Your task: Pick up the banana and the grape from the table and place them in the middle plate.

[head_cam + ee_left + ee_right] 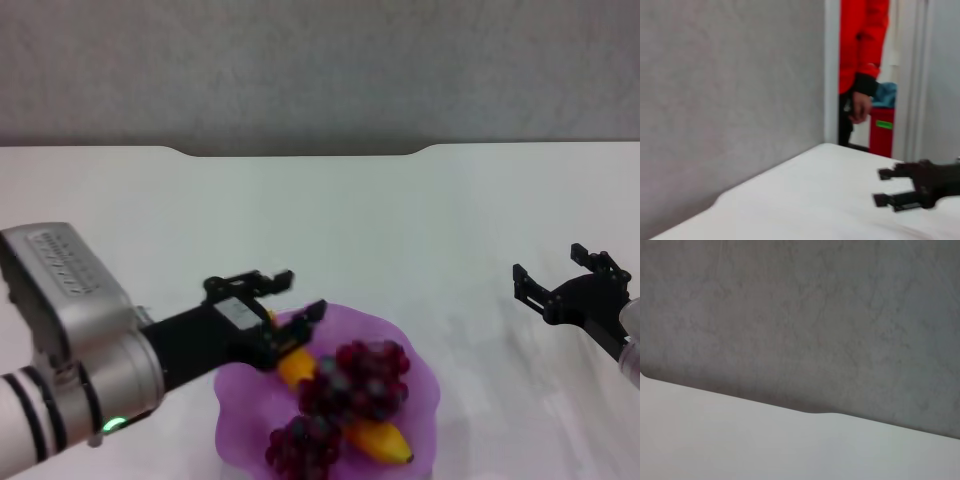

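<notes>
While my head view shows banana (380,438) and grapes (355,392) in the purple plate (415,352), left gripper (293,296) apart above, both it and my left wrist show the right gripper (883,187) apart.

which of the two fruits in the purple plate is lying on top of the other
The grape bunch is on top: it drapes across the middle of the banana, which lies under it in the plate with only its two ends showing. The left gripper is open beside them.
</notes>
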Tool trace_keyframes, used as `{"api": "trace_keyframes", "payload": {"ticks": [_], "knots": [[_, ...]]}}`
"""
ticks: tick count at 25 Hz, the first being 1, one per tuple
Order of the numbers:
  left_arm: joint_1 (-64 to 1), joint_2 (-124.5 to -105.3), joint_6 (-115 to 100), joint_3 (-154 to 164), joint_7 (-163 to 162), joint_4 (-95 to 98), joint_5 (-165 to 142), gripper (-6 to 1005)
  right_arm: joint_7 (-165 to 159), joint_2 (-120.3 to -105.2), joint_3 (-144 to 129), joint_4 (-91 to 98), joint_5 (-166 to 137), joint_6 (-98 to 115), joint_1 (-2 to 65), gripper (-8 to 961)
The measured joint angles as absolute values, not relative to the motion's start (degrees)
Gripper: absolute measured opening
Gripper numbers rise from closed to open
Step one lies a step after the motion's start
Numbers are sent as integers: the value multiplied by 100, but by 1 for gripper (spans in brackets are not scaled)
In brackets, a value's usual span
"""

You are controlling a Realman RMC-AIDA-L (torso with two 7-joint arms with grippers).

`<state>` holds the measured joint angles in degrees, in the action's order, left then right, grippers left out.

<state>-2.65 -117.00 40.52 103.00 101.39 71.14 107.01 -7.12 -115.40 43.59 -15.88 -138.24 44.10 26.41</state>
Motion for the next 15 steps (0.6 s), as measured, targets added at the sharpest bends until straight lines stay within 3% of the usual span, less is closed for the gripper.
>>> {"api": "trace_keyframes", "payload": {"ticks": [5, 15], "knots": [[-155, -11699, 3796, 10032, 10985, 6684, 11857, 564, -712, -11540, 4359, -1592, -13833, 4420, 2642, 883], [-819, -11704, 3183, 9550, 11760, 4994, 13816, 782, -710, -11539, 4359, -1626, -13879, 4402, 2645, 883]]}}
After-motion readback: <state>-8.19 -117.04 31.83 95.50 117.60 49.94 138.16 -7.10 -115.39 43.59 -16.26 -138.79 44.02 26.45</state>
